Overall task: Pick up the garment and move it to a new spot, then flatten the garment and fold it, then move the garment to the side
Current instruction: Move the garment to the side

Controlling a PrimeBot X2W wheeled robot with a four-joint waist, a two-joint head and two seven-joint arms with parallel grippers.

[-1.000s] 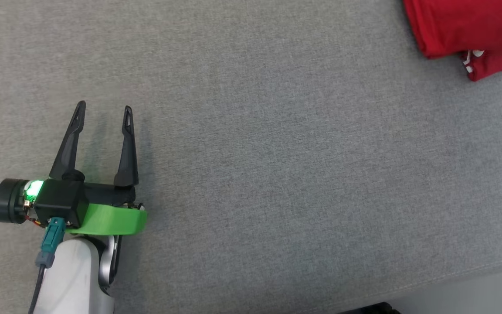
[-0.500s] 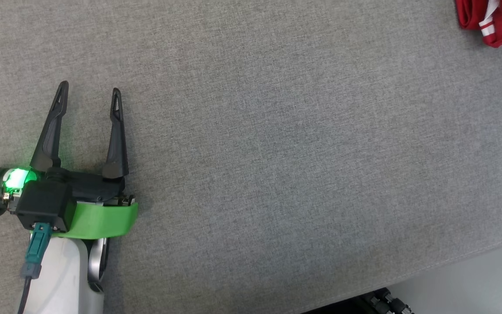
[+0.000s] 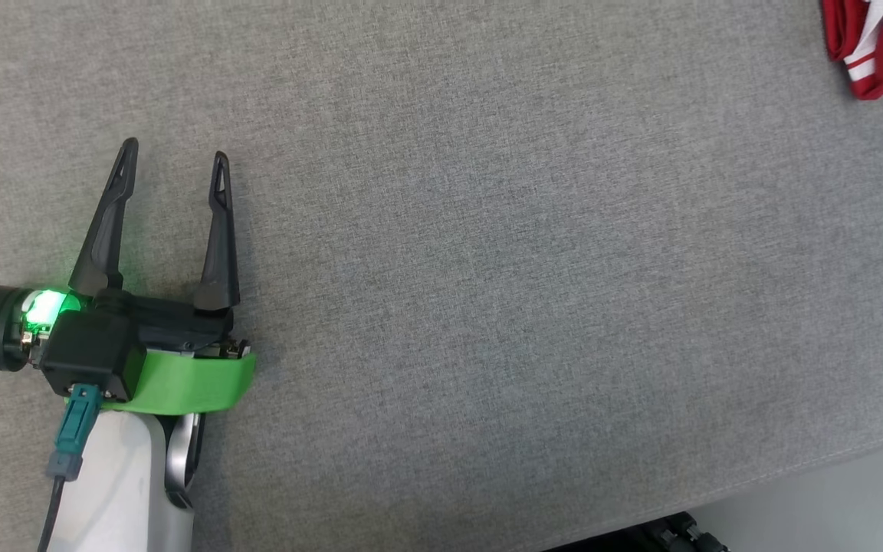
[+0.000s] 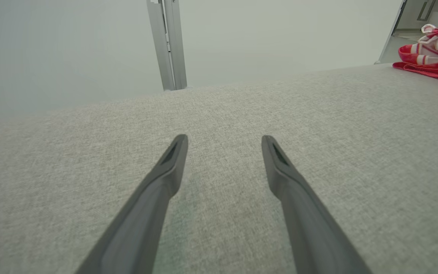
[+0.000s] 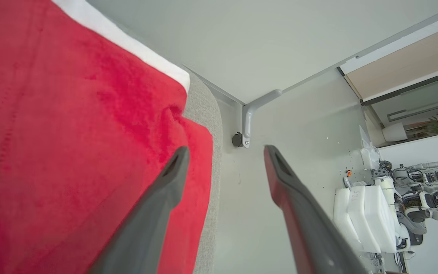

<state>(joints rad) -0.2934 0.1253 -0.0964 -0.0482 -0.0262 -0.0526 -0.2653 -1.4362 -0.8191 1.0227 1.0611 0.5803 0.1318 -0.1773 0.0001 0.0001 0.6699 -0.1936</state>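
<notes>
The head view of the grey padded surface (image 3: pixel 487 268) had shifted as a whole since a second earlier, so the red, white-striped garment (image 3: pixel 882 46) showed as a bunched corner at the upper right edge rather than a broad slab. It lay well apart from the left gripper (image 3: pixel 174 149), whose fingers were spread wide and empty at the lower left. The right wrist view gave the garment close up beneath the right gripper (image 5: pixel 226 149), its fingers wide apart with nothing between them, one over red cloth, the other over pale floor past the surface's edge. Most of the garment was cut off, so its fold could not be judged.
</notes>
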